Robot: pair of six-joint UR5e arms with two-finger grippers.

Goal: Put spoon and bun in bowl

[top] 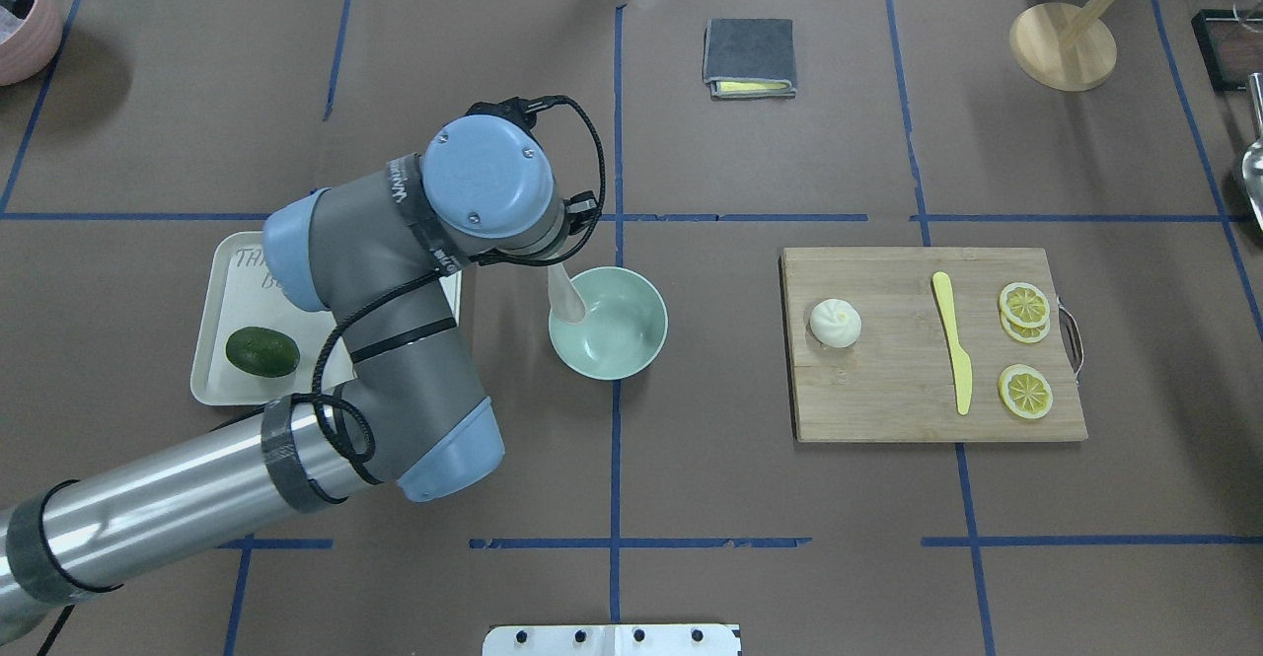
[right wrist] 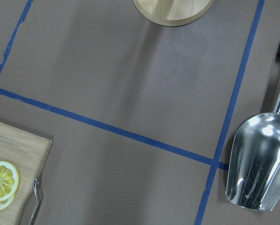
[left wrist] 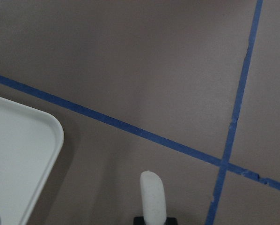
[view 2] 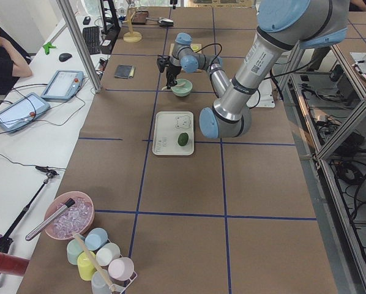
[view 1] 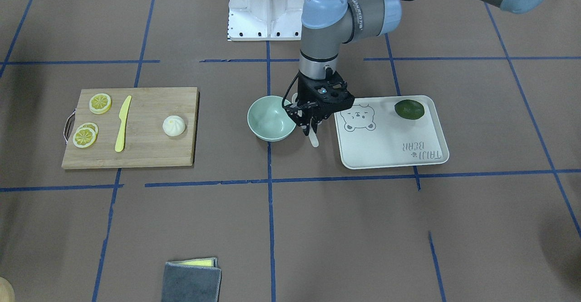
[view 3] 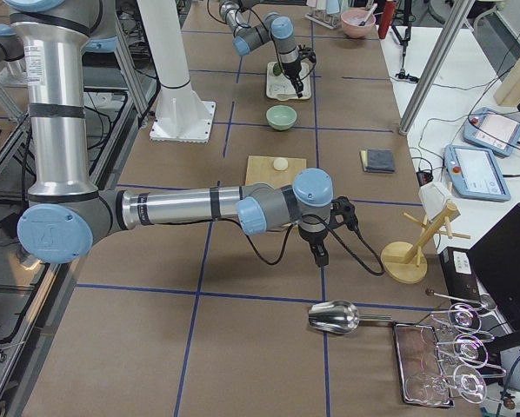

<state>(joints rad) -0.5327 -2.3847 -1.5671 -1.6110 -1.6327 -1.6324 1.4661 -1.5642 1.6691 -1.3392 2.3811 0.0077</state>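
My left gripper point(view 1: 312, 127) is shut on the off-white spoon point(view 1: 313, 139) and holds it tilted above the table, at the edge of the mint-green bowl point(view 1: 271, 118) on the tray's side. In the overhead view the spoon point(top: 566, 299) overlaps the bowl's point(top: 617, 330) rim. One end of the spoon point(left wrist: 152, 197) shows in the left wrist view. The white bun point(view 1: 174, 126) sits on the wooden cutting board point(view 1: 150, 152), also seen from overhead point(top: 835, 323). The bowl is empty. My right gripper point(view 3: 319, 254) hangs far off past the board; I cannot tell if it is open or shut.
A white bear-print tray point(view 1: 395, 150) with a dark green fruit point(view 1: 409, 109) lies beside my left gripper. A yellow knife point(view 1: 122, 122) and lemon slices point(view 1: 100, 103) lie on the board. A grey cloth point(top: 749, 56), a wooden stand point(top: 1063, 44) and a metal scoop point(right wrist: 259, 159) lie farther out.
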